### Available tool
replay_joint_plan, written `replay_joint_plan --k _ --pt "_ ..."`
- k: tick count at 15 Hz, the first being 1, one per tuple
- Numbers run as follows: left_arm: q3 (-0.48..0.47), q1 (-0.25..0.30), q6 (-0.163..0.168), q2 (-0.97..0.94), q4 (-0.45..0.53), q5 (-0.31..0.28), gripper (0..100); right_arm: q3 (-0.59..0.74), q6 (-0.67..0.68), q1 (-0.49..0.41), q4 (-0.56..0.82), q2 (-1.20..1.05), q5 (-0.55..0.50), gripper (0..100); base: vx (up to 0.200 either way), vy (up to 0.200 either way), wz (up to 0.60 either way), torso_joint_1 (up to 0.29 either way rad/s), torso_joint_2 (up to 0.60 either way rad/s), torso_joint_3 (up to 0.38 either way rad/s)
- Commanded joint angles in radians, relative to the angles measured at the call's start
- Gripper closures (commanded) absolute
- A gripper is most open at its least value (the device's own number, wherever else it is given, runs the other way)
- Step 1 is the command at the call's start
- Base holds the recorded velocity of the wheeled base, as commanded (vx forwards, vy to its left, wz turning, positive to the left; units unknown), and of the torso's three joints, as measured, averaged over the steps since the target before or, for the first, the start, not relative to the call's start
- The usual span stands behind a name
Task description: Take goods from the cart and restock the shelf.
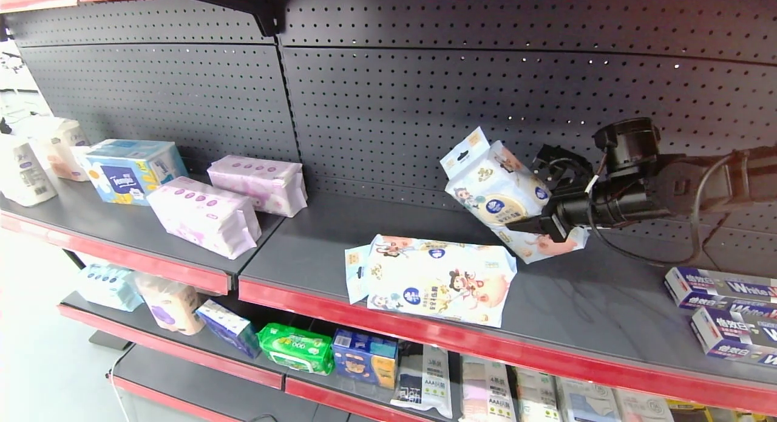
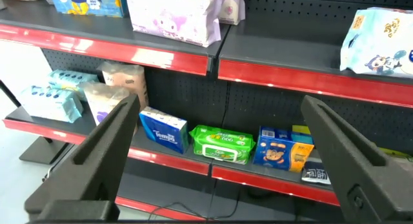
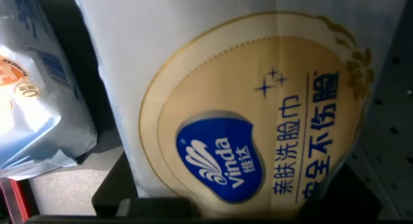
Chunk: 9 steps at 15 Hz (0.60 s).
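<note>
In the head view, the right jaws are closed on one white tissue pack (image 1: 495, 188), which is tilted over the back of the shelf (image 1: 583, 300), near the perforated wall. A second pack of the same kind (image 1: 434, 279) lies flat near the front edge of this shelf. On the left section lie two purple packs (image 1: 203, 215) and one blue pack (image 1: 130, 170); at the right edge lie two toothpaste boxes (image 1: 719, 286). In the left wrist view, the left jaws stand wide apart and hold nothing, in front of a lower shelf (image 2: 168, 158) that carries one green wipes pack (image 2: 222, 144). In the right wrist view, the held pack (image 3: 239, 108) is very close, with the flat pack (image 3: 32, 101) beside it.
</note>
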Motion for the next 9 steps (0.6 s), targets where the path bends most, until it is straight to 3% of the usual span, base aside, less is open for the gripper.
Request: replay_joint_plan --k 1,9 --pt "0.0 0.0 -0.001 0.0 0.0 0.0 0 -0.004 0.0 0.025 0.0 0.024 0.001 100 0.0 0.0 0.0 0.0 0.0 0.0" --pt "0.0 0.0 -0.001 0.0 0.0 0.0 0 -0.028 -0.033 0.037 0.0 0.081 -0.019 100 0.0 0.0 0.0 0.0 0.0 0.0"
